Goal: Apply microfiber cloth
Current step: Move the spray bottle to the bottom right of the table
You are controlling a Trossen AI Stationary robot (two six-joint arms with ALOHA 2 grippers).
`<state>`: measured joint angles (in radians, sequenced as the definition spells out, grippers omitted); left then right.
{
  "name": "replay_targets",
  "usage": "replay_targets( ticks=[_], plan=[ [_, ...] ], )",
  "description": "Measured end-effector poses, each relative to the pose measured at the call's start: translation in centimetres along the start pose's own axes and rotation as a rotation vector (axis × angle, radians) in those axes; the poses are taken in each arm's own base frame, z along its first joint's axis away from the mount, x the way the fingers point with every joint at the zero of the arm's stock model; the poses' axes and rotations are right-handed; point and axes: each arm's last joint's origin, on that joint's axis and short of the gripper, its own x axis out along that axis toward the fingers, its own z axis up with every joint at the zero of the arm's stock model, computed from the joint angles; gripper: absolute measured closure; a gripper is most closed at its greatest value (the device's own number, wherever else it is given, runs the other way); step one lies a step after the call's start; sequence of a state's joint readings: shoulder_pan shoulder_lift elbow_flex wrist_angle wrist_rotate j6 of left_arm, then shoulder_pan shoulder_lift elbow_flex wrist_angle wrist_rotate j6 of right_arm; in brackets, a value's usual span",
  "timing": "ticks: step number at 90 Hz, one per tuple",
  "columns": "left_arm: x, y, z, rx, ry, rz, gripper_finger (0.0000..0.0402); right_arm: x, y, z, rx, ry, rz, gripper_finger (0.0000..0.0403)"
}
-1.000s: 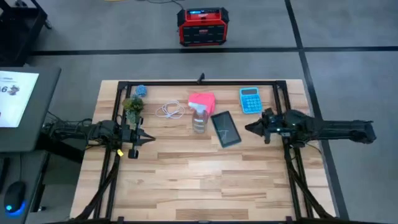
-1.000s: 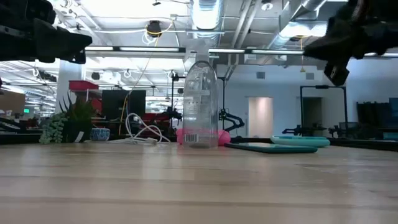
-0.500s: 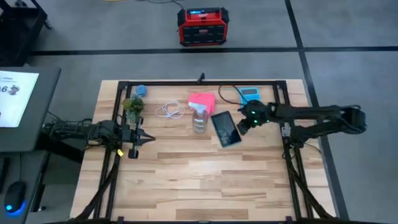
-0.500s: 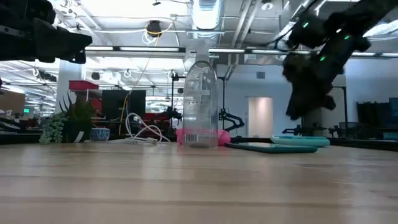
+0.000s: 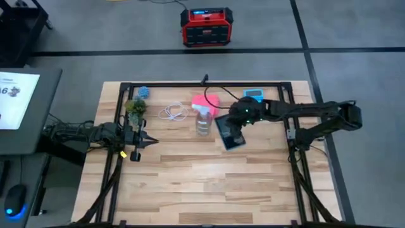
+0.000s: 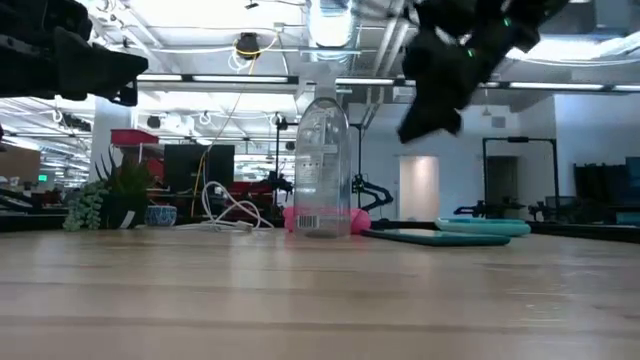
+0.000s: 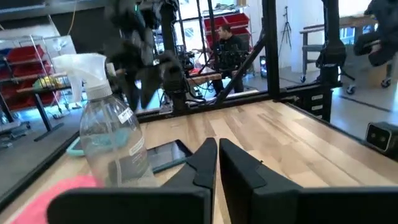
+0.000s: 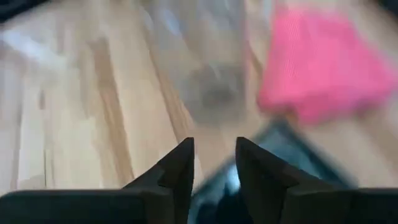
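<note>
The left gripper [image 5: 150,141] waits at the desk's [image 5: 202,183] left edge, left of the spray bottle [image 5: 202,120], fingers nearly closed on nothing. Just behind the bottle lies the microfiber cloth [image 5: 206,101]. Right of the bottle, the right gripper [image 5: 231,122] hovers over the phone [image 5: 230,136], fingers a narrow gap apart, empty.
</note>
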<state>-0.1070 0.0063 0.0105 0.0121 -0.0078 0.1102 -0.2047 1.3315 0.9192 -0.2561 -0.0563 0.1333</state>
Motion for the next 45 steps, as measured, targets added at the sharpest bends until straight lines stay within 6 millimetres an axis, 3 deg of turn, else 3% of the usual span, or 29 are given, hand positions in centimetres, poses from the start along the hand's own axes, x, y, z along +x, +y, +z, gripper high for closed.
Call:
replay_targets(
  ticks=[23, 45],
  plan=[
    [0.0, 0.0, 0.0, -0.070, 0.000, 0.000, 0.0402, -0.4, 0.5, 4.3, -0.157, -0.246, 0.007, 0.0182],
    [0.0, 0.0, 0.0, -0.069, 0.002, 0.000, 0.0402, 2.9, 0.3, 6.2, -0.171, -0.253, -0.004, 0.0149]
  ],
)
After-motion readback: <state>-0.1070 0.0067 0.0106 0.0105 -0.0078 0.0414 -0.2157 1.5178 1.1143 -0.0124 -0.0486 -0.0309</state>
